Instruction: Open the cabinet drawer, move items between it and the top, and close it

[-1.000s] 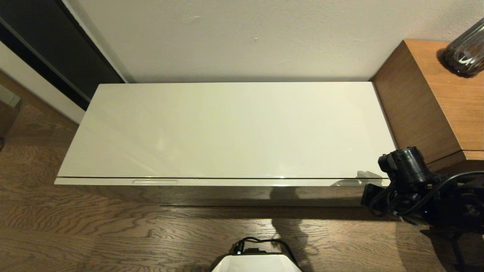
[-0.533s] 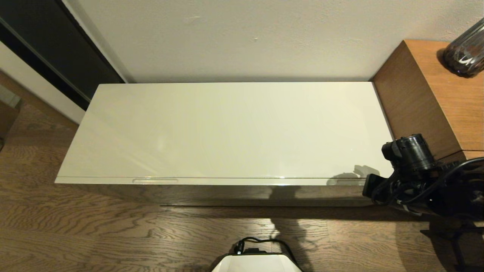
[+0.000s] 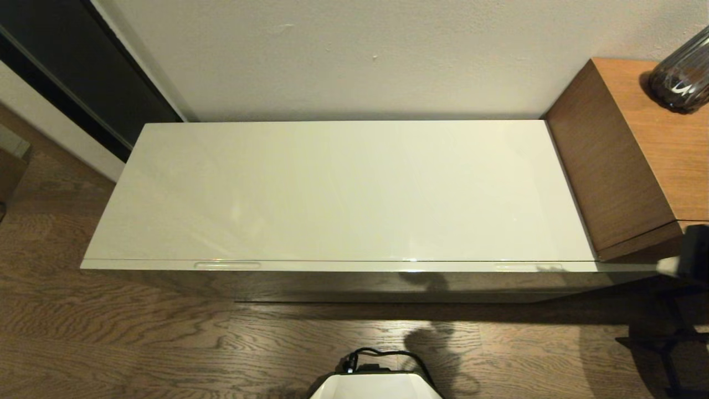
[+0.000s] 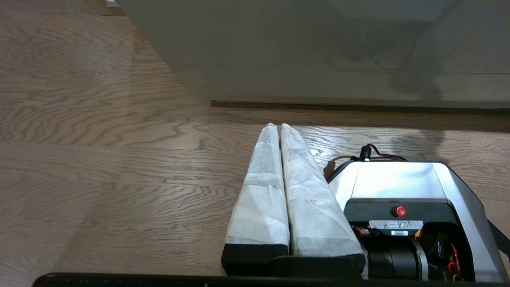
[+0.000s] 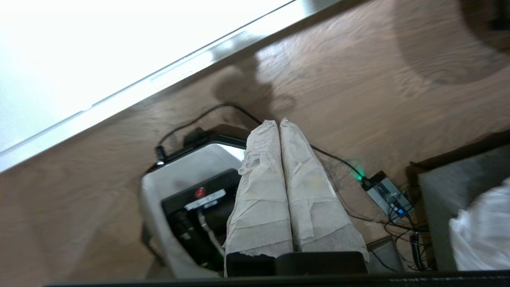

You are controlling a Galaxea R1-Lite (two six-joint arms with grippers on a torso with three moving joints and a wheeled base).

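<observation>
Dark ribbed vase (image 3: 682,77) and taller wooden unit (image 3: 637,160) cut off at the head view's right edge.

The top (image 3: 343,188) is a glossy cream-white slab; wooden floor (image 3: 138,343) lies below.

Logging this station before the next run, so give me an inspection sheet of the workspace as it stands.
Surface: the top, glossy cream, bare.
Job's things: the cabinet drawer shut flush under the top; packets: nothing seen.
Clutter: dark ribbed vase on the brown wood cabinet.
Grippers: left gripper shut, high over the floor; right gripper shut, above the robot base.
Cables: black cable at the base; wires and a lit green device on the floor.
Surroundings: wood floor, white wall.
</observation>
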